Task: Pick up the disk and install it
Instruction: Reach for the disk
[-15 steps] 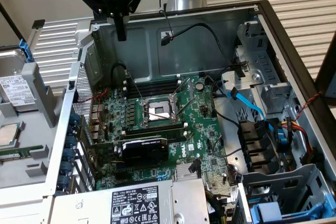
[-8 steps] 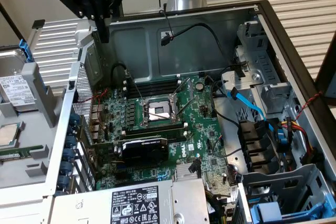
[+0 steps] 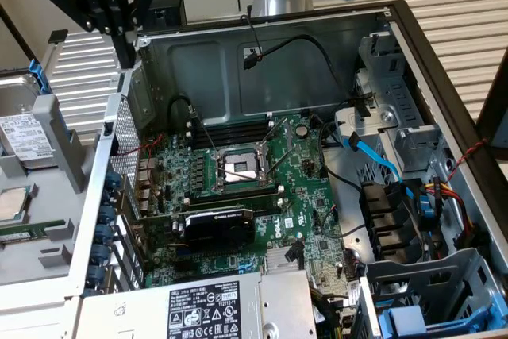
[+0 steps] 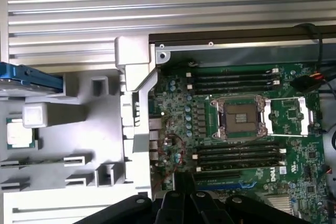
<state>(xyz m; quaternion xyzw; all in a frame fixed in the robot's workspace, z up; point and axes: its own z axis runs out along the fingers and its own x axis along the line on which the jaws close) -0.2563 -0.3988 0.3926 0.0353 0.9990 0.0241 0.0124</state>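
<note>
The disk (image 3: pixel 24 139) lies in a grey holder tray (image 3: pixel 48 220) at the exterior view's left, outside the computer case. It is silver-grey with a white label, and its blue carrier (image 3: pixel 33 71) shows at the far end. In the wrist view only the disk's blue carrier edge (image 4: pixel 31 73) shows. My black gripper (image 3: pixel 127 53) hangs high over the case's wall, to the right of the disk and well above it, touching nothing. Its black body (image 4: pixel 191 208) looks down on the motherboard edge.
A small square processor chip (image 3: pixel 12 202) (image 4: pixel 21 132) sits in the tray near the disk. The open case holds the motherboard (image 3: pixel 238 188), a power supply (image 3: pixel 214 307), cables, and grey drive bays with blue carriers (image 3: pixel 413 319) at the exterior view's right.
</note>
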